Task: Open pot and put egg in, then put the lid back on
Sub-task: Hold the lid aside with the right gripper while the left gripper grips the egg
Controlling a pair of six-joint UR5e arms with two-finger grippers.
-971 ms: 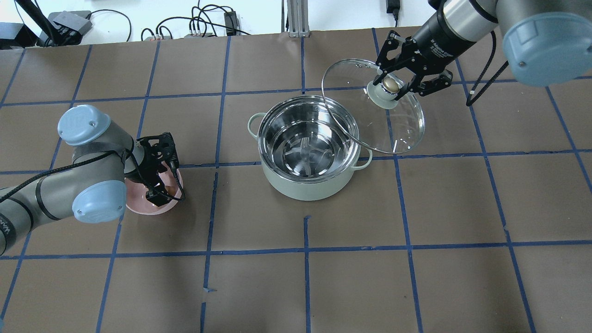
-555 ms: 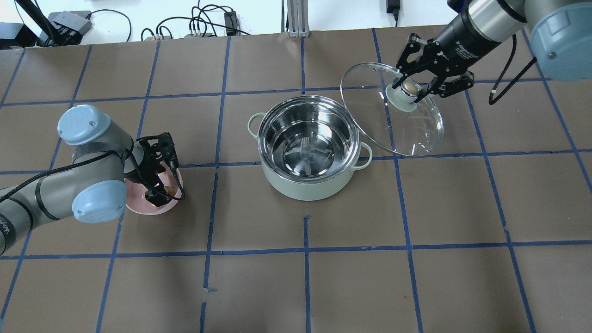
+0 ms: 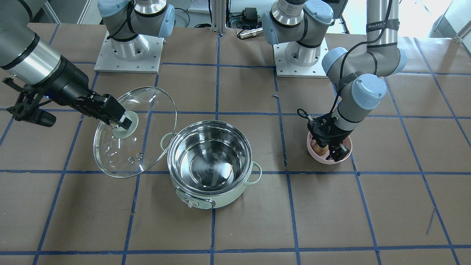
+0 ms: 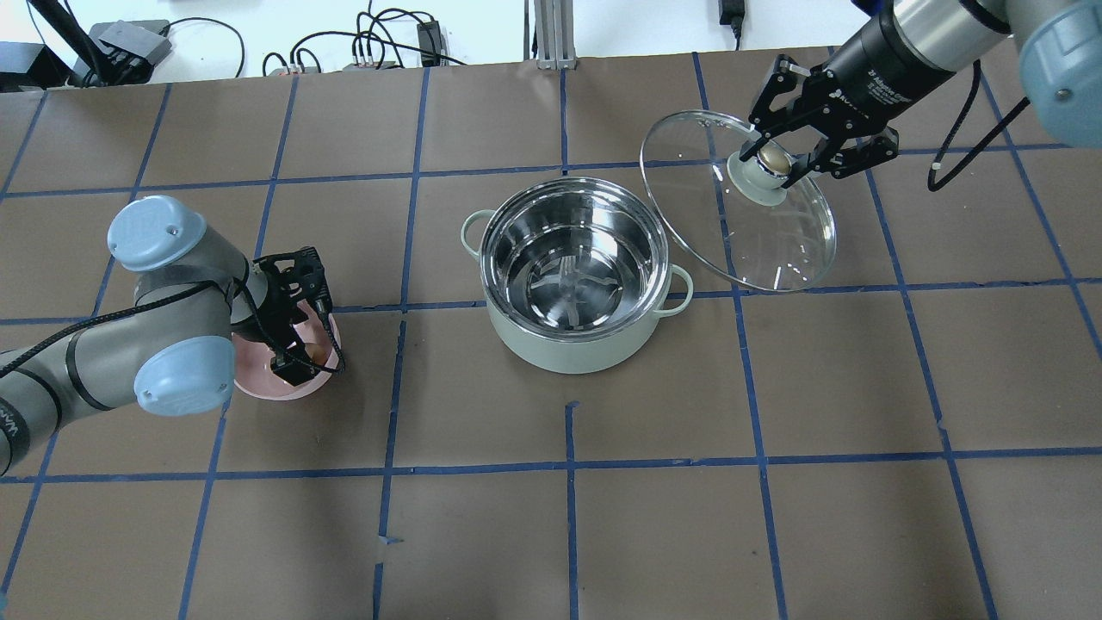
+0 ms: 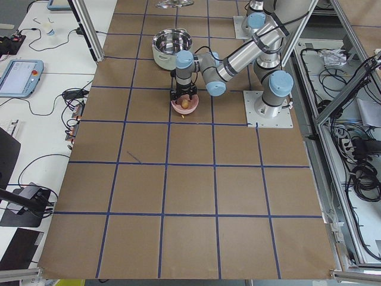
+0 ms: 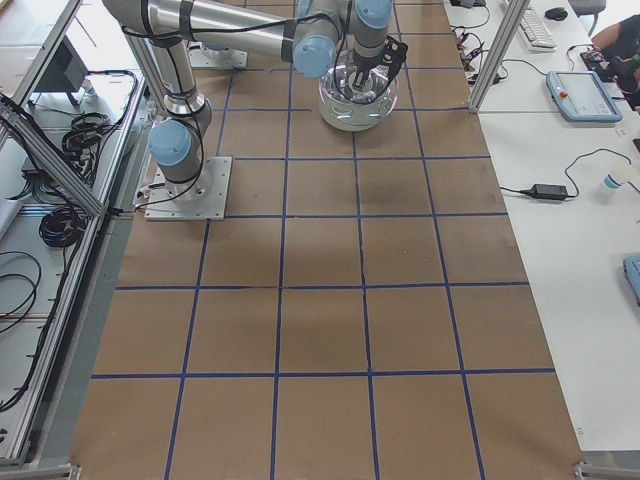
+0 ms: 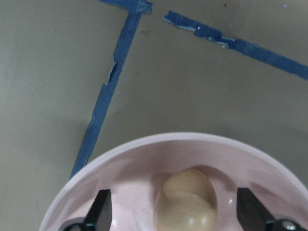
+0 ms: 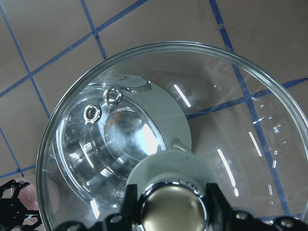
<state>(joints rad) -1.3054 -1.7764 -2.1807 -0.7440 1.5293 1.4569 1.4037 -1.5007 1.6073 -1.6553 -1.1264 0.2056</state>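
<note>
The mint-green pot (image 4: 568, 349) stands open and empty at the table's middle, its knob facing the front-facing camera (image 3: 194, 202). My right gripper (image 4: 772, 161) is shut on the knob of the glass lid (image 4: 775, 241) and holds it tilted in the air, to the right of the pot and clear of it; the lid also shows in the front-facing view (image 3: 125, 154) and the right wrist view (image 8: 231, 110). The brown egg (image 7: 185, 202) lies in a pink bowl (image 7: 134, 163). My left gripper (image 4: 301, 344) is open, lowered into the bowl with a finger on each side of the egg.
The pink bowl (image 4: 258, 379) sits left of the pot, about one tile away. Cables and power bricks (image 4: 370, 52) lie beyond the table's far edge. The arm bases (image 3: 128, 48) stand on the robot's side. Blue tape lines grid the brown table.
My right gripper has carried the lid to the right, off the pot's rim and clear of it. My left arm has stayed in the pink bowl.
</note>
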